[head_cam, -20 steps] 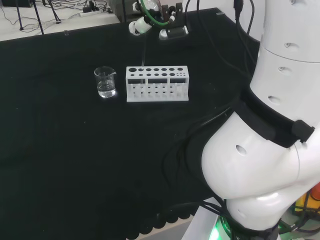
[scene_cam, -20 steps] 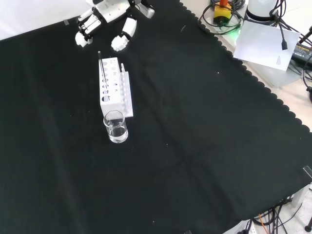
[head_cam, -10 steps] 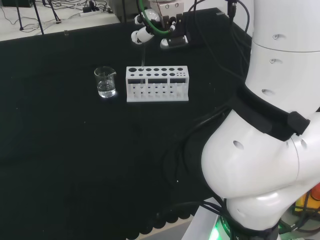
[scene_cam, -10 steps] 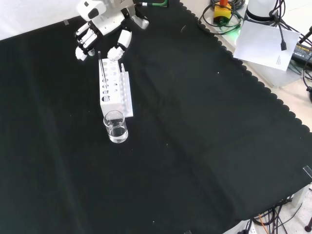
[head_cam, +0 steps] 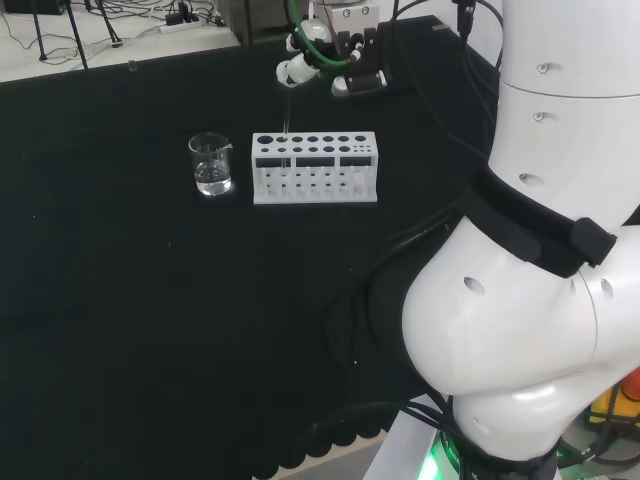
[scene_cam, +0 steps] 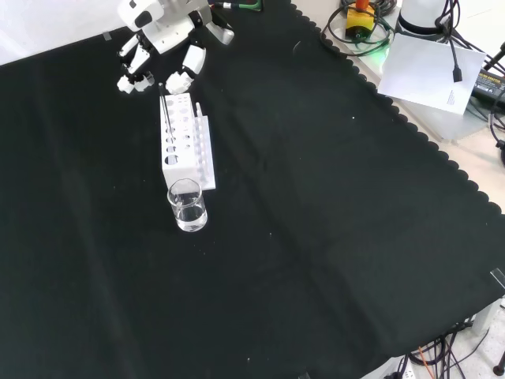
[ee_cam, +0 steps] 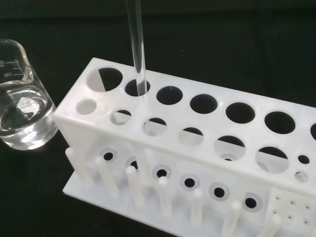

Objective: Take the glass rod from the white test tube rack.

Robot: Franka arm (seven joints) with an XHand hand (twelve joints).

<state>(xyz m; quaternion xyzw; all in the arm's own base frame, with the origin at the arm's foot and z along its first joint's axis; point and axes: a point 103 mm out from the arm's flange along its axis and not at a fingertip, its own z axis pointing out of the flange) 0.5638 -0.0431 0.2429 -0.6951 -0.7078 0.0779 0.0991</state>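
Observation:
The white test tube rack stands mid-bench, seen close in the wrist view as well. The glass rod stands upright in a large hole near the rack's beaker end; it is a thin line in the head view and the front view. The hand hovers just above and behind the rod's top. Its fingers and thumb are spread to either side of the rod's tip without touching it. The head view has a white fingertip just above the rod.
A small glass beaker with clear liquid stands beside the rack's end, also in the front view and the wrist view. Cables and gear lie along the bench's far edge. The arm's white links take up the head view's right.
The hand has come down and closer to the rack, its fingers now straddling the rod's top. Rod, rack and beaker have not moved.

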